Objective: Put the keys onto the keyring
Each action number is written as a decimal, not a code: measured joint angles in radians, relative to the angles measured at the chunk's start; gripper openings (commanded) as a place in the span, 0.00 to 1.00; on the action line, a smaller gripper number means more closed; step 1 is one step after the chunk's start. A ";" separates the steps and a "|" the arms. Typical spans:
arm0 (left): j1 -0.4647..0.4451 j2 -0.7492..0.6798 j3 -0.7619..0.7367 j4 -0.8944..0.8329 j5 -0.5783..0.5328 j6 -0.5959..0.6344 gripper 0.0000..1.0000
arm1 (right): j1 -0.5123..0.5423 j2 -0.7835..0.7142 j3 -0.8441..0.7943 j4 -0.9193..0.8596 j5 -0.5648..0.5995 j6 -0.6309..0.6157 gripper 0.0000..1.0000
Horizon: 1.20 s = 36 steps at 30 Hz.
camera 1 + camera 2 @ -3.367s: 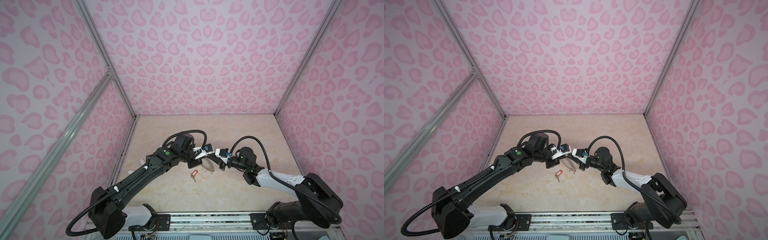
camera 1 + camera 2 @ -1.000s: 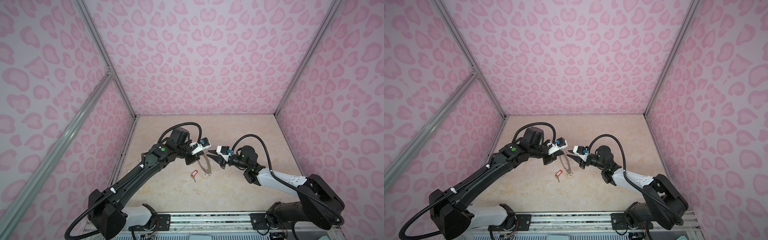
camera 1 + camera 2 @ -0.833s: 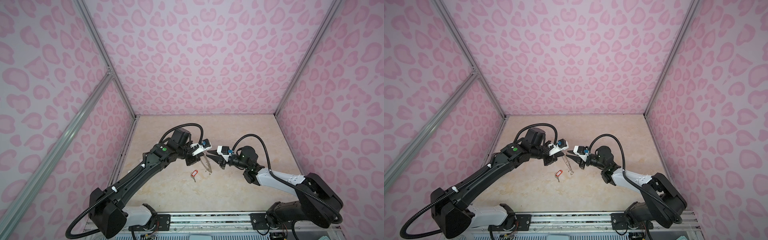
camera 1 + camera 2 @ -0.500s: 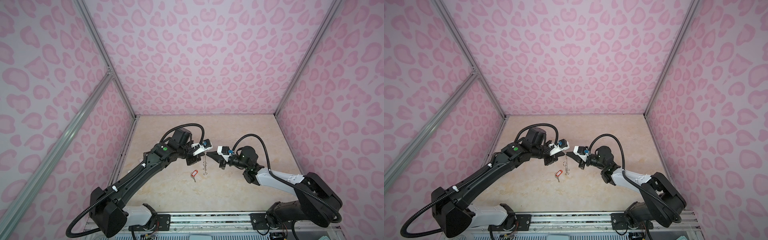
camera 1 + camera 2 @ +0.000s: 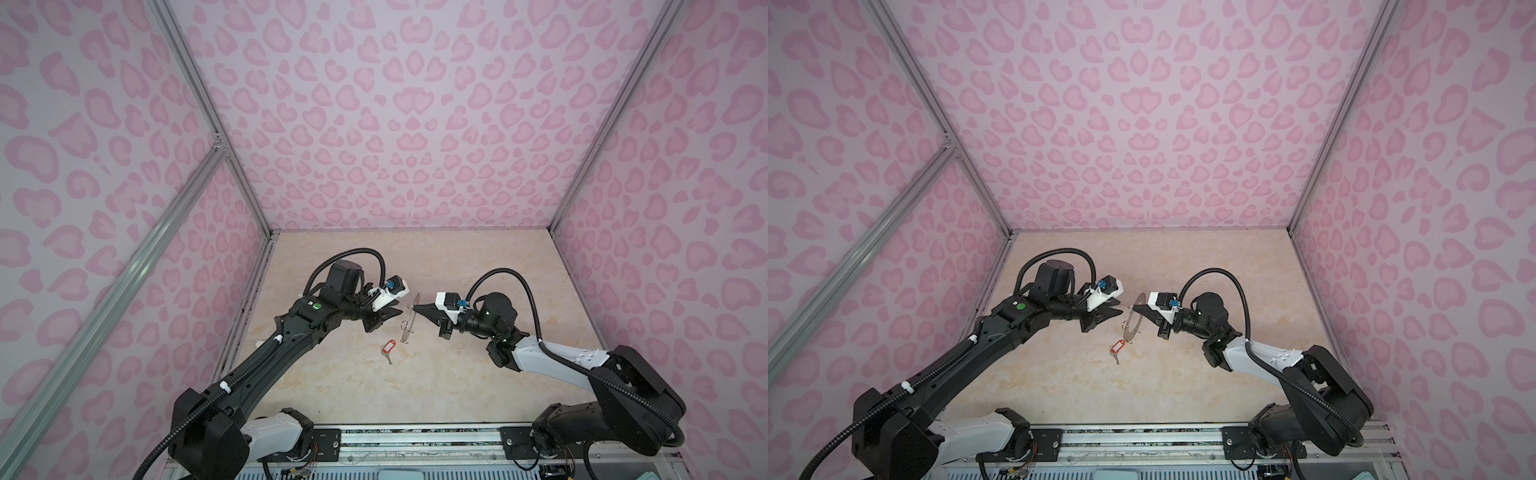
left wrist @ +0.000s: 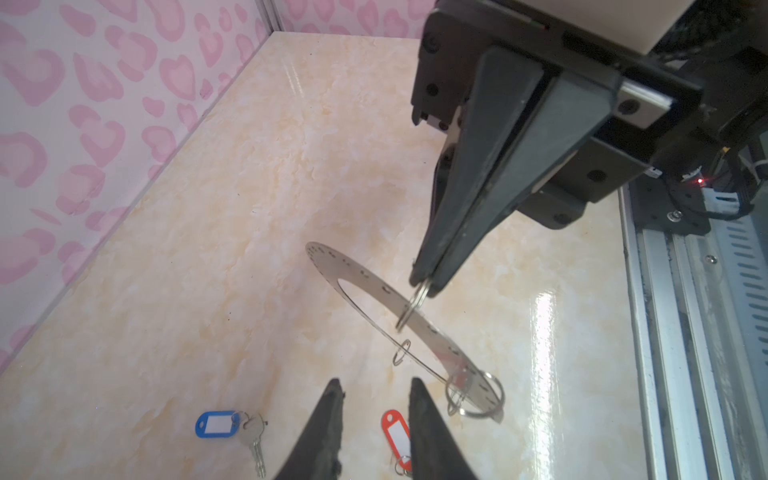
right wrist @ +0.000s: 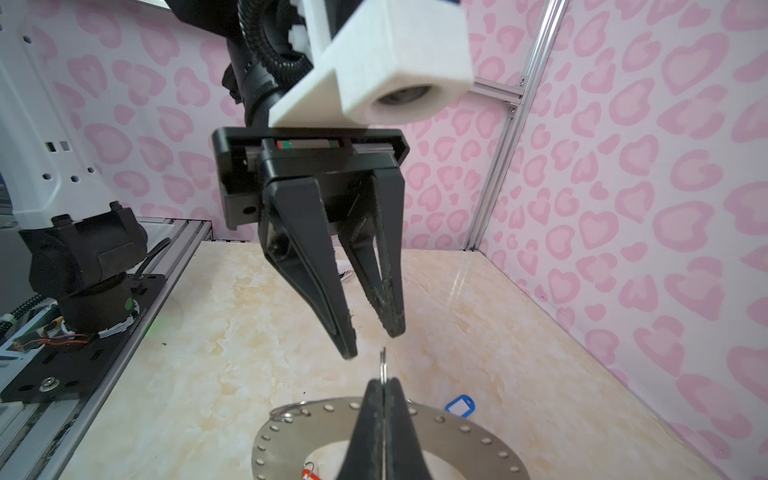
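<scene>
The keyring (image 6: 357,270), a flat grey disc with holes round its rim, hangs tilted above the table from a small split ring (image 6: 415,301) on its edge. My right gripper (image 7: 384,382) is shut on that split ring. In both top views the keyring (image 5: 412,318) (image 5: 1133,318) shows nearly edge-on between the arms. My left gripper (image 6: 375,382) stands open just left of it, holding nothing. On the table lie the blue-tagged key (image 6: 218,424) and the orange-red-tagged key (image 5: 387,347) (image 6: 395,428). The blue one is hidden in the top views.
Two more small wire rings (image 6: 473,395) dangle from the keyring's lower rim. Pink patterned walls enclose the marble-look table (image 5: 457,374) on three sides. A metal rail (image 5: 415,440) runs along the front edge.
My right gripper has shut on the keyring's split ring. My left gripper has opened, let go of the keyring and drawn back a little to the left.
</scene>
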 measured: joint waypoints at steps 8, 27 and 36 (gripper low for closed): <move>0.019 -0.065 -0.172 0.257 0.127 -0.113 0.24 | -0.004 0.007 -0.002 0.090 -0.028 0.056 0.00; 0.021 -0.077 -0.233 0.504 0.225 -0.249 0.09 | 0.022 0.038 0.032 0.128 -0.063 0.084 0.00; 0.021 -0.088 -0.233 0.470 0.234 -0.249 0.03 | 0.025 0.050 0.040 0.129 -0.051 0.077 0.11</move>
